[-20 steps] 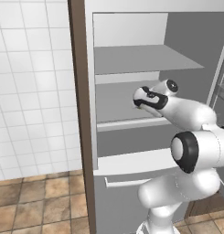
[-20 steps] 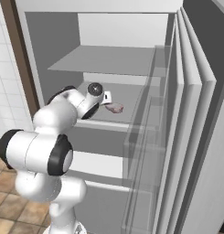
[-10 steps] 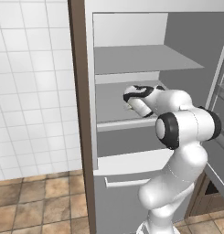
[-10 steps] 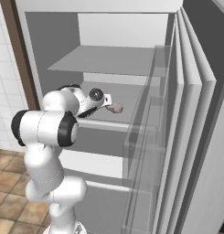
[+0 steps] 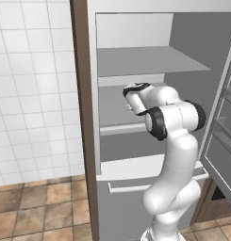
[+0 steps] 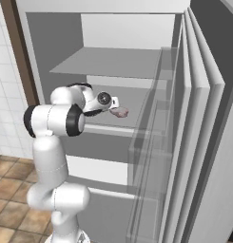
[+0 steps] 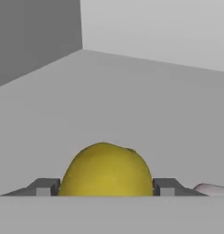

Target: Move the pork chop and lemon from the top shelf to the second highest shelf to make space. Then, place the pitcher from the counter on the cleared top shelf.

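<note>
Step in hand: transfer of the lemon (image 7: 104, 169) to the second highest shelf (image 5: 112, 128), judged to be at the set-down stage. The gripper (image 7: 106, 187) is reached in above that shelf, below the top shelf (image 5: 150, 61), toward the shelf's left side and short of its back edge. In the hand view the lemon sits squarely between the two fingers (image 7: 45, 186), which stand wide and appear to lie against its two sides, so it is read as gripped. Whether the fruit's underside touches the shelf cannot be told, as its lower part is hidden. The pork chop (image 6: 120, 112) is seen lying on the second highest shelf, just beside the gripper on its right and nearer the shelf's middle; its move is judged done. The next move is judged to call for lowering until the lemon bears on the shelf, then parting the fingers fully and drawing the hand straight back over the front rim. Care is needed that the round fruit is not nudged into a roll toward the front edge or against the pork chop. The pitcher step is judged not yet begun.
</note>
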Controlling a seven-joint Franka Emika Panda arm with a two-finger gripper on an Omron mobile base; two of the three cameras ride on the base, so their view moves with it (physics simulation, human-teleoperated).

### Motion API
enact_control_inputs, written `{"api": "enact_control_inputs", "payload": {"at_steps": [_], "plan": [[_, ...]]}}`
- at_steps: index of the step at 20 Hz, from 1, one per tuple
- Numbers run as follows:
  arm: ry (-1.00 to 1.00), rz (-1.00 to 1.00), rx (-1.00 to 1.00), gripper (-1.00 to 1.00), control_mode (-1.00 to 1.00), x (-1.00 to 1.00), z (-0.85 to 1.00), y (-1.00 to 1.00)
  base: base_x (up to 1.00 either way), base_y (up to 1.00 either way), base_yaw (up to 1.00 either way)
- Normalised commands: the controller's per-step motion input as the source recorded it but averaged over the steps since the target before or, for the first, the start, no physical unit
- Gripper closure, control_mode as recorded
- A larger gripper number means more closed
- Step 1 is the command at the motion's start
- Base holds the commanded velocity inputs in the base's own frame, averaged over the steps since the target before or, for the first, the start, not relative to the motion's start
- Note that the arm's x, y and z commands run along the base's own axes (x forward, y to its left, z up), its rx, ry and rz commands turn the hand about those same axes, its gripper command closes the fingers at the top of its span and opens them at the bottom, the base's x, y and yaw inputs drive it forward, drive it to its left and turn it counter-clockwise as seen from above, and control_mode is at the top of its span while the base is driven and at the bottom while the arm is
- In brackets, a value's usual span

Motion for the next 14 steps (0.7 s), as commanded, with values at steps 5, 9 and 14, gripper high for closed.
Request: {"api": "enact_control_inputs", "payload": {"at_steps": [5, 9, 14], "plan": [[-0.02, 0.0, 0.0, -1.0, -1.0, 0.0, 0.14, 0.01, 0.0, 0.0, 0.0], [-0.03, 0.0, 0.0, -1.0, -1.0, 0.0, 0.62, 0.01, 0.0, 0.0, 0.0], [0.0, 0.0, -0.01, -1.0, -1.0, -0.27, 0.57, 0.0, 0.0, 0.0, 0.0]]}}
